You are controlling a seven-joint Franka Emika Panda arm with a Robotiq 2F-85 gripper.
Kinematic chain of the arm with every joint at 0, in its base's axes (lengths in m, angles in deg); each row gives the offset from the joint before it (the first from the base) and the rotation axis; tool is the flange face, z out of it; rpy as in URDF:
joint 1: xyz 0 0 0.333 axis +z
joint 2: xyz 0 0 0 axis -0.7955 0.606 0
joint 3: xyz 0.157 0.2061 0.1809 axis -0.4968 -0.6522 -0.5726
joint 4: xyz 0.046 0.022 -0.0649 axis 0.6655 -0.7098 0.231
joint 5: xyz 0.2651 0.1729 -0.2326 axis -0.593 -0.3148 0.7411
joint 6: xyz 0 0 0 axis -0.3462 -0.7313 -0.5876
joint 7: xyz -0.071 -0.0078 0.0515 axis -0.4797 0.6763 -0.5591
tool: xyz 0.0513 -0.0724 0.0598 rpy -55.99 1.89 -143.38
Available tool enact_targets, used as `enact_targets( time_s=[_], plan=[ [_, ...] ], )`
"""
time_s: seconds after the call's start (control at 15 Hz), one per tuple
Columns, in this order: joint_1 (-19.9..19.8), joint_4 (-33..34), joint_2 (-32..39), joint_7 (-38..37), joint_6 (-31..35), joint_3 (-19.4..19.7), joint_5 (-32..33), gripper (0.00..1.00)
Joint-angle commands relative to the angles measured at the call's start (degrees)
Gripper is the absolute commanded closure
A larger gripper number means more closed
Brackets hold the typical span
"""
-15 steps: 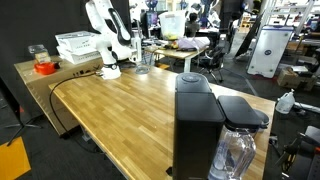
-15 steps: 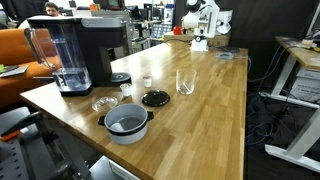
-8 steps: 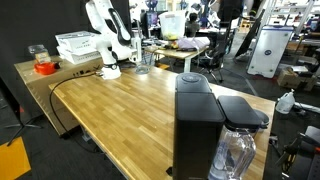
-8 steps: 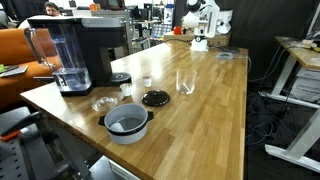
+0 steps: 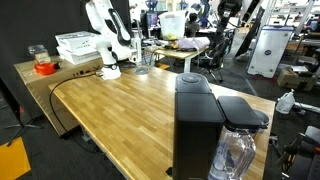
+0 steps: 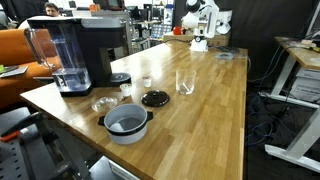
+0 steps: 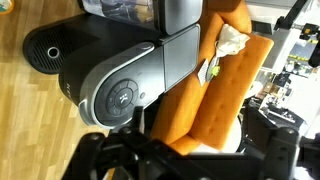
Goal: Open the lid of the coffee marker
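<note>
The black coffee maker stands at the near end of the wooden table, with its clear water tank beside it. It also shows in an exterior view. In the wrist view the coffee maker is close below, its grey lid down and closed. My gripper shows as dark fingers along the bottom edge, spread apart and empty. The white arm is folded at the far end of the table, well away from the machine.
A grey bowl, a black round lid, a drinking glass and small white coffee pods sit near the machine. White baskets and an orange-lidded jar stand beside the arm's base. An orange sofa is behind the machine.
</note>
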Motion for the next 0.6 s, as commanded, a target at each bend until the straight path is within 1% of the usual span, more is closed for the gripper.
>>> enact_targets(
  time_s=[0.0,0.33,0.53],
  plan=[
    [-0.5,0.1,0.2,-0.1,-0.1,-0.5,0.1,0.00],
    [-0.2,0.0,-0.1,-0.2,-0.1,-0.9,0.1,0.00],
    [-0.4,-0.1,0.2,1.7,-1.0,-1.1,-2.0,0.00]
  ],
)
